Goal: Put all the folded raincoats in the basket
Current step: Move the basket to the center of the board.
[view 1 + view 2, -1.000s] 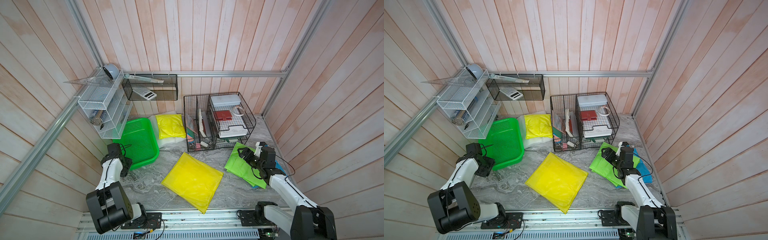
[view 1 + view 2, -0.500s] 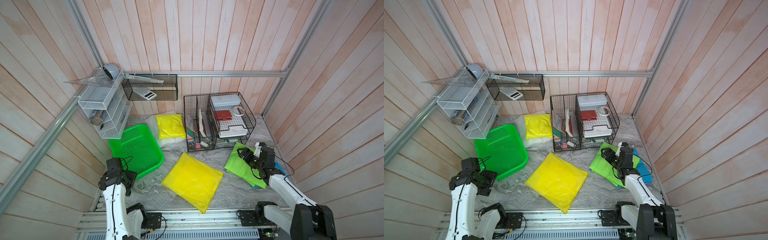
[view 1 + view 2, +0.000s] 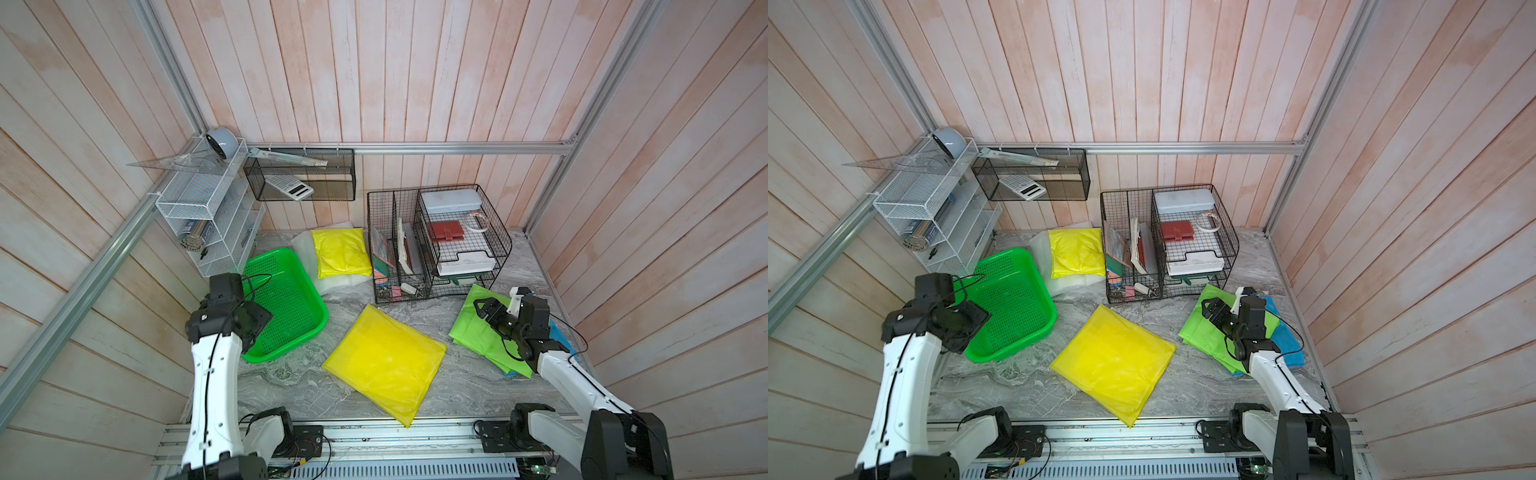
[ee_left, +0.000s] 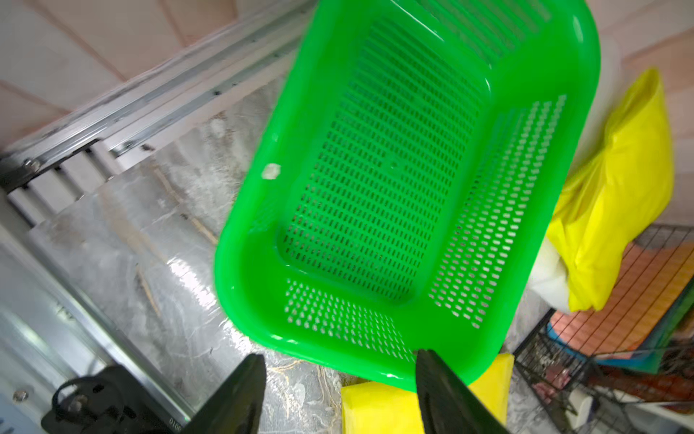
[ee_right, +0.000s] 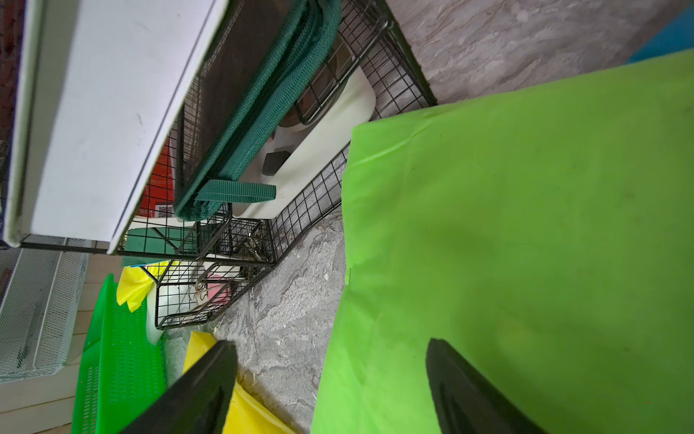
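Green plastic on grey marble: in both top views, the basket (image 3: 286,299) (image 3: 1017,299) empty at the left of the tabletop (image 3: 291,382), with the left gripper (image 3: 253,318) poised above its near left edge, fingers apart, holding nothing. Near it at centre, flat on the marble, the folded yellow raincoat (image 3: 384,359). Further back, a smaller yellow bundle (image 3: 340,251) between basket and black wire organiser (image 3: 436,249). At the right, the right gripper (image 3: 484,309) low over a lime-green raincoat (image 3: 465,328), not touching it.

From the left wrist: 2 dark fingers (image 4: 244,394) spread wide, the basket's rim just past their tips, a corner of yellow showing beyond it.

From the right wrist: 2 fingers (image 5: 202,387) likewise parted, 1 above lime-green fabric, 1 above marble and yellow, gripping nothing.
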Motion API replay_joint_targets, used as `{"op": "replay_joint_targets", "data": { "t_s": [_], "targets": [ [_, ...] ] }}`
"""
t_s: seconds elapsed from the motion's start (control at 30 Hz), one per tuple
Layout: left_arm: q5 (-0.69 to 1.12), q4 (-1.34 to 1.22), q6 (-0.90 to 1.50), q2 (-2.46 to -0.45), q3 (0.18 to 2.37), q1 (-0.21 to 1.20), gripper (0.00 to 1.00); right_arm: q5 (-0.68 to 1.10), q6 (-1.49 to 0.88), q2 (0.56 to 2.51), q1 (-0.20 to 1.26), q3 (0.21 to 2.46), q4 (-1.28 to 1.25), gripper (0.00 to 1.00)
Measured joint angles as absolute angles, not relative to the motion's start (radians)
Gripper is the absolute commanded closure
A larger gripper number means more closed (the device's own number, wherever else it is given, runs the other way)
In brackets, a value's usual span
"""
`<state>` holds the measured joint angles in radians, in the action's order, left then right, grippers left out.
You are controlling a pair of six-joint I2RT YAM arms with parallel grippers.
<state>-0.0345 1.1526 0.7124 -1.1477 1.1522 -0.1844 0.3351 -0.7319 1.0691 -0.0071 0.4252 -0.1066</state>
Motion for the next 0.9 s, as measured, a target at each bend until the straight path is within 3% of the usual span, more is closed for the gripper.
{"op": "replay_joint_targets", "data": {
  "t_s": [0.13, 0.43, 0.73, 0.9],
  "targets": [
    [-0.04, 1.051, 0.698, -1.414, 1.196, 0.01, 0.36, 0.331, -0.728, 1.062, -0.004, 0.425, -0.102, 0.15],
    [-0.059, 0.994, 0.696, -1.583, 1.15, 0.052, 0.38, 0.322, -0.716, 1.049, 0.011, 0.425, -0.078, 0.16],
    [-0.061, 1.041, 0.63, -1.504, 0.978, 0.142, 0.37, 0.313, -0.709, 1.05, 0.013, 0.425, -0.07, 0.16],
    [-0.028, 1.097, 0.64, -1.406, 0.99, 0.236, 0.36, 0.312, -0.71, 1.06, 0.019, 0.426, -0.069, 0.17]
  ]
}}
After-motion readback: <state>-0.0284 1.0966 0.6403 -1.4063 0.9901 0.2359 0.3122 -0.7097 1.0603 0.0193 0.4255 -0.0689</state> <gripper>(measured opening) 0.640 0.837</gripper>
